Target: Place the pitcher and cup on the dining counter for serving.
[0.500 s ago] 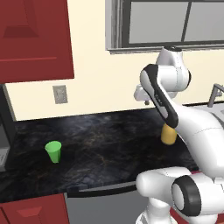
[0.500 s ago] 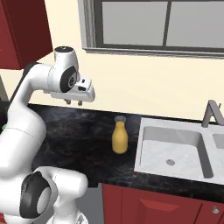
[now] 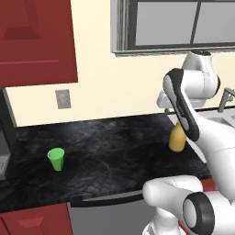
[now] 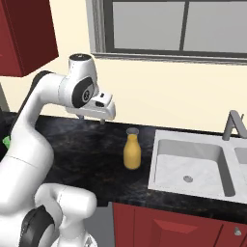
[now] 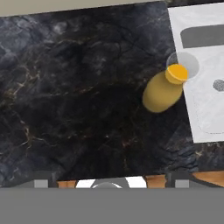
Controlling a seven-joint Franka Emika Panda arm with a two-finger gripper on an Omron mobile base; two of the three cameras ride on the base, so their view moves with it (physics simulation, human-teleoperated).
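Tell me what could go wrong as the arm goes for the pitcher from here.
1. The pitcher stands close to the sink edge; a sideways nudge could tip it into the basin.
2. The gripper, open, hangs above and to one side of the pitcher, so a straight descent would likely land on bare counter or clip its narrow neck.
3. The cup sits far along the counter, needing a separate reach.

This is a home kitchen, shown by the black marbled stone surface (image 3: 105, 142) along a cream wall, the dark red cabinet doors (image 3: 34, 41) above and below it, the white marble-look sink basin (image 4: 190, 166) with its grey faucet (image 4: 233, 124), and the grey-framed window (image 4: 173, 29).
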